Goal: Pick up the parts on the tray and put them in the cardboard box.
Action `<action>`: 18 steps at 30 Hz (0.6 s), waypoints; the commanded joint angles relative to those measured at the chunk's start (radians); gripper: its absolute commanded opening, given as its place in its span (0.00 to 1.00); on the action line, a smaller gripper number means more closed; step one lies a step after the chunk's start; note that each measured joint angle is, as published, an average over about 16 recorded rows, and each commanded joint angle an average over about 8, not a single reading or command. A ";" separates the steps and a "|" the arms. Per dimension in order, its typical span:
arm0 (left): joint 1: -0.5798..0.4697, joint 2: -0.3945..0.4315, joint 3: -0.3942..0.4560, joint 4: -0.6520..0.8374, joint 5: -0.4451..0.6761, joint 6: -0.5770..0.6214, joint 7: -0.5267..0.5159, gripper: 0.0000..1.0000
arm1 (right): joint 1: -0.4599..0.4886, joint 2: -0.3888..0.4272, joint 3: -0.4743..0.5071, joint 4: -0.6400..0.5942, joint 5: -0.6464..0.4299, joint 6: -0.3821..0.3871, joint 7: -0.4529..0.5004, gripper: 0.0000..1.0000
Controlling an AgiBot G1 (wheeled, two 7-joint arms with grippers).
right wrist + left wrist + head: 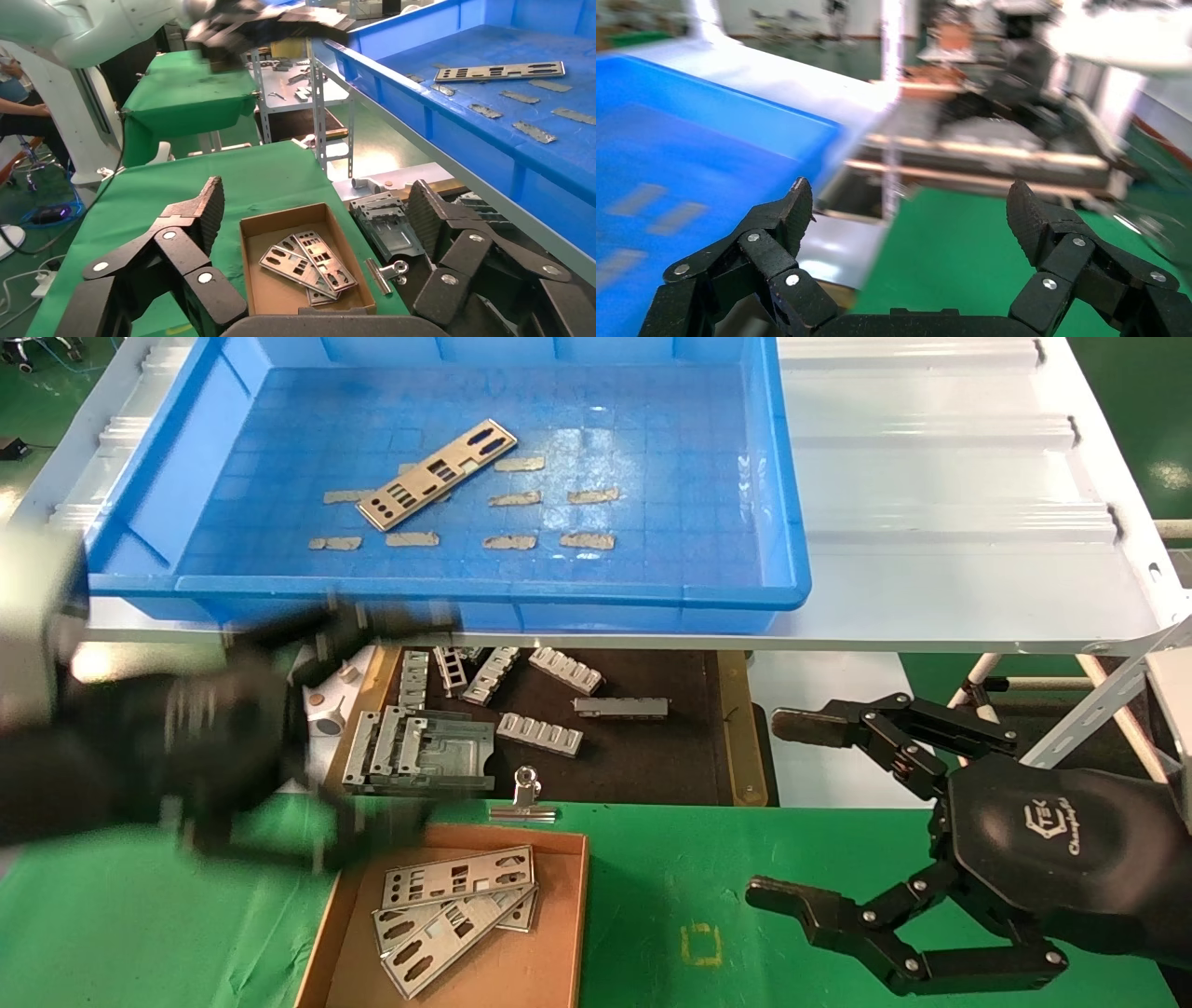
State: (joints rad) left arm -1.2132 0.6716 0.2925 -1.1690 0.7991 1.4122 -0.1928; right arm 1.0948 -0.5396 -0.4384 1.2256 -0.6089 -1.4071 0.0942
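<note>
Nearest to the head camera, the black right gripper [787, 812] hangs idle with its fingers spread over the green table, and the blurred left gripper [909, 207], also spread and empty, is between the small brown cardboard box [554, 933] and the large blue plastic tray [782, 523]. One thin silver metal plate with punched round and rectangular holes [438, 473] lies flat and diagonal on the tray floor among tan tape strips [515, 500], while others already lie in the box. I judge it light, stiff and slippery, best pinched across its narrow width after lifting one long edge.

Three parts [309, 263] in cardboard box [270, 295]
</note>
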 commanded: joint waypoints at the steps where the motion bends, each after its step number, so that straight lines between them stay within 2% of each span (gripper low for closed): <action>1: -0.040 0.017 0.001 0.032 0.015 -0.024 -0.007 1.00 | 0.000 0.000 0.000 0.000 0.000 0.000 0.000 0.00; 9: -0.269 0.133 0.073 0.269 0.182 -0.121 -0.011 1.00 | 0.000 0.000 0.000 0.000 0.000 0.000 0.000 0.00; 18: -0.507 0.279 0.180 0.611 0.383 -0.176 0.059 1.00 | 0.000 0.000 0.000 0.000 0.000 0.000 0.000 0.00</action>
State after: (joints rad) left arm -1.7074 0.9454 0.4662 -0.5680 1.1698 1.2382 -0.1273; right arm 1.0948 -0.5396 -0.4384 1.2256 -0.6089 -1.4071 0.0942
